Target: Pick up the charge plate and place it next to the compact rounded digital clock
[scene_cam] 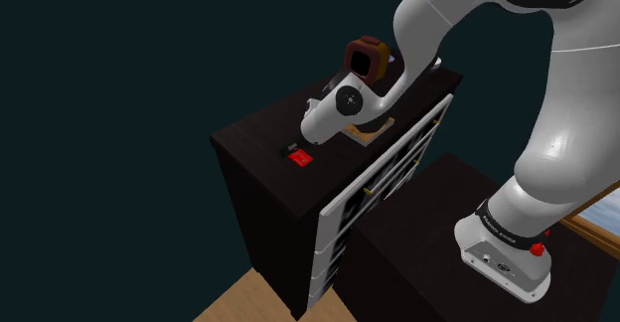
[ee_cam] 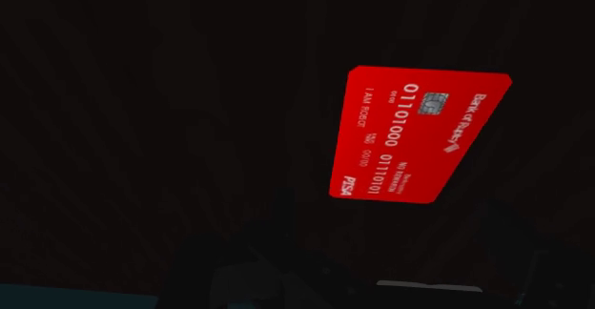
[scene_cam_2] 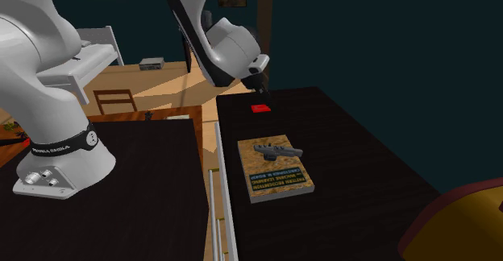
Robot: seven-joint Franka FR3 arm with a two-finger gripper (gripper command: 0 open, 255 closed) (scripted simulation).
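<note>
The red bank card (ee_cam: 420, 135) lies flat on the dresser top (scene_cam_2: 355, 155), apart from the book (scene_cam_2: 276, 171) (a grey object (scene_cam_2: 276, 150) lies on it). The rounded clock (scene_cam: 366, 59) stands on the book's opposite side. The gripper (scene_cam_2: 258, 82) hangs just above the card; how far open it is cannot be told.

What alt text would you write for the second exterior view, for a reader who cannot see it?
A white robot arm's gripper hangs over a small red card on a dark cabinet top. Nearer the camera lies a book with a small grey object on it.
</note>
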